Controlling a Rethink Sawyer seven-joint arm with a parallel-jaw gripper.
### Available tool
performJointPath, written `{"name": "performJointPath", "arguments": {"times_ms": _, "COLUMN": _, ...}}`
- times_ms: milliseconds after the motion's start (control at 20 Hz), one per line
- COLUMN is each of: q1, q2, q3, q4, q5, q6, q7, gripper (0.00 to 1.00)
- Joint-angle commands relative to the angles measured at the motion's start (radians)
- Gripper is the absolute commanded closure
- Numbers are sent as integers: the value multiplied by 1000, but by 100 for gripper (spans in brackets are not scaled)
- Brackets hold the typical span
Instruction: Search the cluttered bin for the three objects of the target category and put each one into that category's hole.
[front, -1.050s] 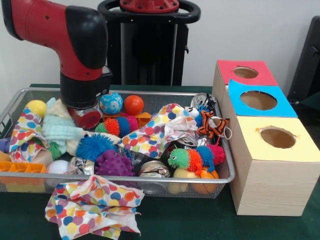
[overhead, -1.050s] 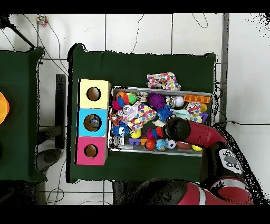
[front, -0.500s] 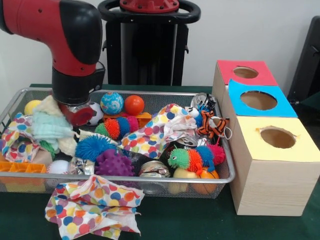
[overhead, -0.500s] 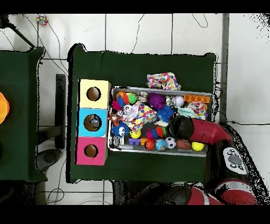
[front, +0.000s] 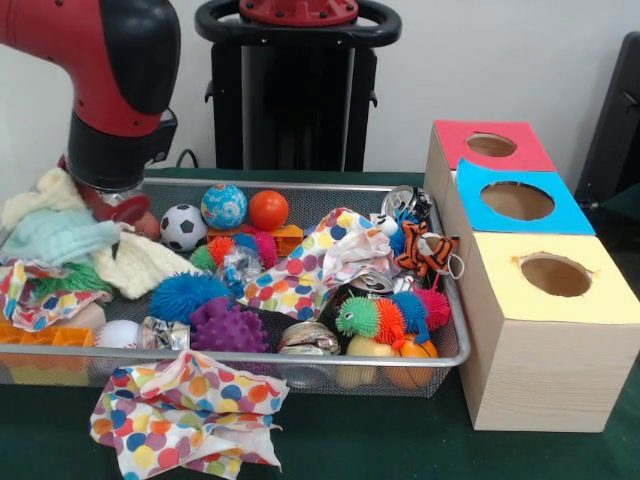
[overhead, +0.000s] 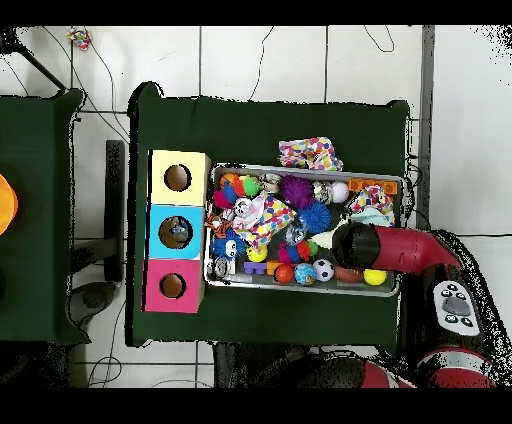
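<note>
Gripper (front: 112, 205), jaws hidden so grip unclear, drags cloths (front: 60, 240) at the bin (front: 300, 356) edge; they could spill out

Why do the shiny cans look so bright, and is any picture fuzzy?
Front view: the crushed cans catch white glare from room light, and the picture looks slightly soft. Overhead view: toys in the bin are small and hard to tell apart; the arm hides part of it.
</note>
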Motion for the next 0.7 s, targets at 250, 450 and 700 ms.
{"name": "performJointPath", "arguments": {"times_ms": 250, "q1": -54, "q2": -37, "q3": 51, "q4": -125, "q5": -61, "q6": 135, "q7": -204, "gripper": 0}}
{"name": "performJointPath", "arguments": {"times_ms": 450, "q1": -53, "q2": -46, "q3": 58, "q4": -124, "q5": -59, "q6": 156, "q7": -199, "gripper": 0}}
{"name": "performJointPath", "arguments": {"times_ms": 700, "q1": -53, "q2": -40, "q3": 59, "q4": -118, "q5": -56, "q6": 159, "q7": -178, "gripper": 0}}
